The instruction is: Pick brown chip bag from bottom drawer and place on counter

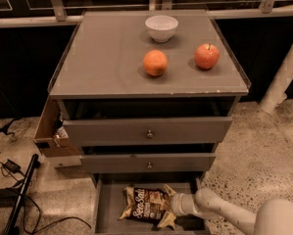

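- Camera view: your gripper [175, 204] sits low in the bottom drawer [103, 207], right against the right end of the bag [145, 204]. You cannot tell whether it is clamped on the bag or not.
- The bag lies flat on the drawer floor, lettering up, just left of the gripper.
- Your arm [222, 212] comes in from the lower right.
- Above, two knobbed drawers [148, 131] stand slightly pulled out.
- The counter [102, 62] carries a white bowl [161, 27] at the back, with an orange [155, 62] and an apple [207, 56] side by side in front of it, not touching.
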Controlling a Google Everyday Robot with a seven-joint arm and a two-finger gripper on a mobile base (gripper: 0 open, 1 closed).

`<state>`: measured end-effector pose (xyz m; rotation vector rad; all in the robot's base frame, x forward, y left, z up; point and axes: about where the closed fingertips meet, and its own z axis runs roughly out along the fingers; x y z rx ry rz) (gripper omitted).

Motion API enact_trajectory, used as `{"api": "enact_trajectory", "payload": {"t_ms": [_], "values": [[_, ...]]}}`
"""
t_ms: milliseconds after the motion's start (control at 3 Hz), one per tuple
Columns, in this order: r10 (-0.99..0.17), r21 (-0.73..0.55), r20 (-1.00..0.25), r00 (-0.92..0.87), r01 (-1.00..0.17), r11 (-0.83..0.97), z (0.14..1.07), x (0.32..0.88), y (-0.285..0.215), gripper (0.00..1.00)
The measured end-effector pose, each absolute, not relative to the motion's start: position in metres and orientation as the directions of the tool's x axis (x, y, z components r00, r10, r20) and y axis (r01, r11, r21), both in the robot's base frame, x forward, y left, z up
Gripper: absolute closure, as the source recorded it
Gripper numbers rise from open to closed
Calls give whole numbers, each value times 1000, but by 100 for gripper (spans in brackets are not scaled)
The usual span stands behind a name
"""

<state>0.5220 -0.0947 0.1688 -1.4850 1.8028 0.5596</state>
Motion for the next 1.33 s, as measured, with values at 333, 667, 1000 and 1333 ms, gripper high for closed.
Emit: {"api": "enact_trajectory", "payload": {"t_ms": [333,667,1000,1333], "values": [[-627,-113,-775,-74,-961,253,150,533,-87,0],[-613,-107,-786,-74,-961,254,133,536,-82,0],[-613,-108,-786,-76,-961,256,132,537,-83,19],[-613,-108,-786,-76,-961,256,132,537,-83,42]]}}
